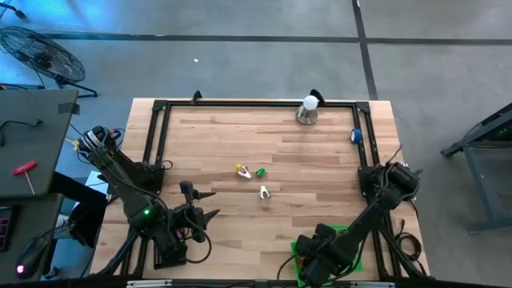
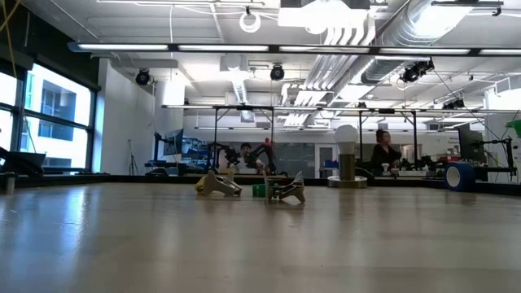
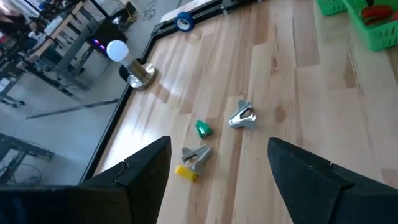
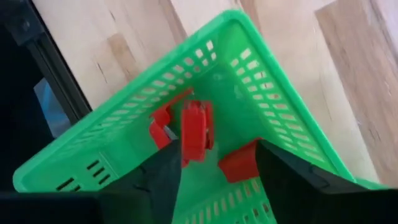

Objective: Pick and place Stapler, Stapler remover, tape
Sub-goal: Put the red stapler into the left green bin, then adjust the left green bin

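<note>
Right now our right gripper (image 4: 214, 180) hangs over the green basket (image 4: 280, 118) at the near right edge of the table (image 1: 320, 152), its jaws parted with nothing between them; red plastic pieces (image 4: 196, 130), seemingly a stapler, lie on the basket floor just beyond the fingers. To finish this drop cleanly we would lift straight up, so the fingers clear the slotted walls and don't drag the light basket.

Our left gripper (image 3: 217, 171) waits near the front left, jaws spread and empty, facing the leftovers at mid-table. There we see two staple removers: one bare metal (image 3: 241, 117), the other metal with a yellow grip (image 3: 191, 160), and a small green object (image 3: 203, 129) between them. The removers are thin, clawed and springy, so a grip across their flat sides looks safest on the smooth wooden planks.

A blue tape roll (image 1: 357, 136) sits by the far right rail, a lamp-like globe on a metal base (image 1: 308, 110) at the far edge.
</note>
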